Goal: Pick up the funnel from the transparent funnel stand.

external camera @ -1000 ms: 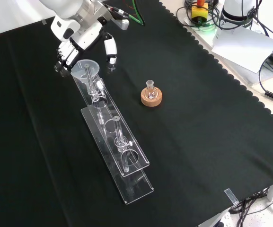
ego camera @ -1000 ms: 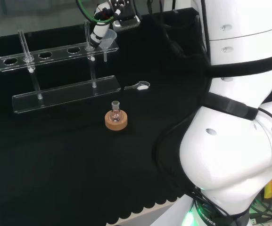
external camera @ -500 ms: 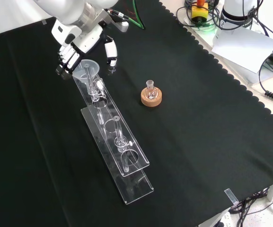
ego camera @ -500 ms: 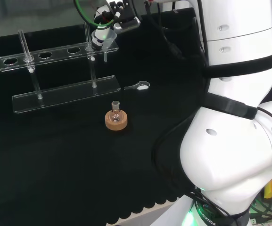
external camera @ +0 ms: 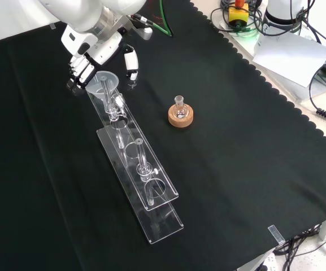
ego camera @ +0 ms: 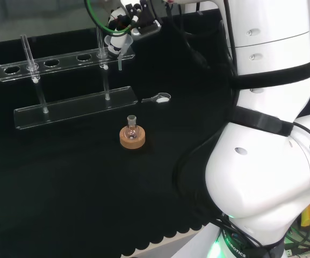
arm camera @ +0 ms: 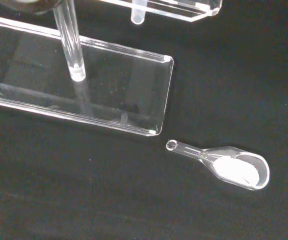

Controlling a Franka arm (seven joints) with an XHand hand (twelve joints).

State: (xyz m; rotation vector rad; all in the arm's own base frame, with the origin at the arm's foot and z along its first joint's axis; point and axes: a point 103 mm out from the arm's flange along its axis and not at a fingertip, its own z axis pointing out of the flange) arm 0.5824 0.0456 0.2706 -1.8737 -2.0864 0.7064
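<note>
A clear funnel [ego camera: 119, 51] [external camera: 103, 81] sits in the end hole of the transparent funnel stand [ego camera: 74, 105] [external camera: 146, 187]. In the front view my hand [external camera: 92, 52] hangs over that end, its fingers [external camera: 77, 74] at the funnel's left rim and the thumb [external camera: 130, 61] a little off its right side. The head view has the hand [ego camera: 120, 28] just above the funnel's mouth. The hand is open around the funnel. In the wrist view the funnel's stem tip [arm camera: 138, 17] pokes down below the stand's upper plate, above the base plate [arm camera: 119, 90].
A small round flask on a cork ring [ego camera: 132, 135] [external camera: 180, 116] stands on the black cloth beside the stand. A clear scoop with white powder [ego camera: 158, 98] [arm camera: 237, 170] lies near the stand's end. Two upright posts [external camera: 141, 159] rise through the stand.
The hand has shifted slightly down and over the funnel's rim. The funnel and the stand stay where they were.
</note>
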